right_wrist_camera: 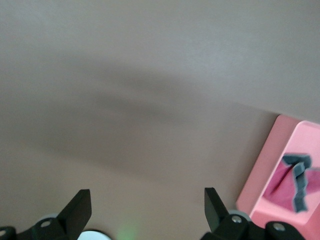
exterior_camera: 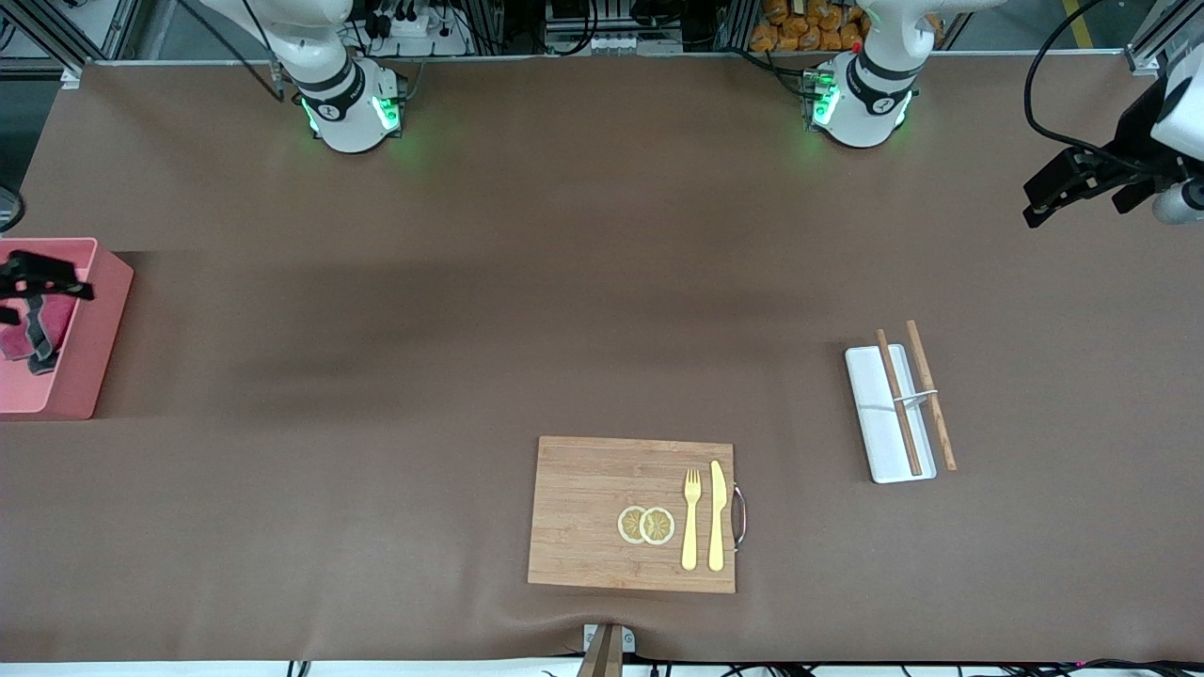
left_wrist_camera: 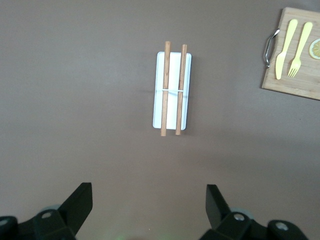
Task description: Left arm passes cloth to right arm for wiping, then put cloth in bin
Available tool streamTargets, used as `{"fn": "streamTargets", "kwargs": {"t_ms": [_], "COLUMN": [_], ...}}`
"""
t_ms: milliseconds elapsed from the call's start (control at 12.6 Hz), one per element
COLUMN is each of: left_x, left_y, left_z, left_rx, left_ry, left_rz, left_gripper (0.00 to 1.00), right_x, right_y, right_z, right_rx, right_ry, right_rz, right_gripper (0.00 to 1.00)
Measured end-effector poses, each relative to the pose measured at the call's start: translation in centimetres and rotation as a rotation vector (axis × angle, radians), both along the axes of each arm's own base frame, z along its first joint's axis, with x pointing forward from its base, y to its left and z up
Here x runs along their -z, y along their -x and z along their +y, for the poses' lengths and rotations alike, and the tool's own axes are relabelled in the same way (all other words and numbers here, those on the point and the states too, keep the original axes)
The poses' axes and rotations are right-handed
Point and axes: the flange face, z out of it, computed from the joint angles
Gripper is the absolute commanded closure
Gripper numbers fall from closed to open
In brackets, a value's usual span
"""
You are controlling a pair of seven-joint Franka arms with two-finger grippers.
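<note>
A wooden cutting board (exterior_camera: 630,513) carrying a fork (exterior_camera: 691,517), a knife (exterior_camera: 717,515) and two lemon slices (exterior_camera: 646,525) is seen nearest the front camera. The bin (exterior_camera: 83,362) is placed at the right arm's end of the table, and the cloth (exterior_camera: 36,324) is seen crumpled inside it. The right gripper (right_wrist_camera: 147,210) is held spread wide and empty over bare table beside the bin. The left gripper (left_wrist_camera: 149,207), likewise parted and empty, is held over the table near a white tray (left_wrist_camera: 171,90) with two chopsticks (left_wrist_camera: 172,89).
</note>
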Motion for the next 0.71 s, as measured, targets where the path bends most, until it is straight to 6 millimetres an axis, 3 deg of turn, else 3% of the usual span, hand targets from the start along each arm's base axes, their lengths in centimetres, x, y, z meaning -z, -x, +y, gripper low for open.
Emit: {"fn": "streamTargets", "kwargs": {"t_ms": [158, 475, 713], "left_x": [0.1, 0.2, 0.1], "left_y": [-0.1, -0.1, -0.4], "left_z": [0.8, 0.7, 0.7], "left_rx": [-0.01, -0.004, -0.004], "left_ry": [0.0, 0.001, 0.002], "left_rz": [0.003, 0.003, -0.001], "left_gripper": [0.0, 0.0, 0.0], "right_x": [-2.0, -3.5, -4.5], "right_y": [1.8, 6.0, 7.0], "right_z": [2.6, 4.0, 5.4], "right_rx": [0.124, 0.371, 0.45], "right_ry": [0.026, 0.064, 0.08], "right_rz": [0.012, 0.037, 0.03], "right_gripper": [0.0, 0.0, 0.0]}}
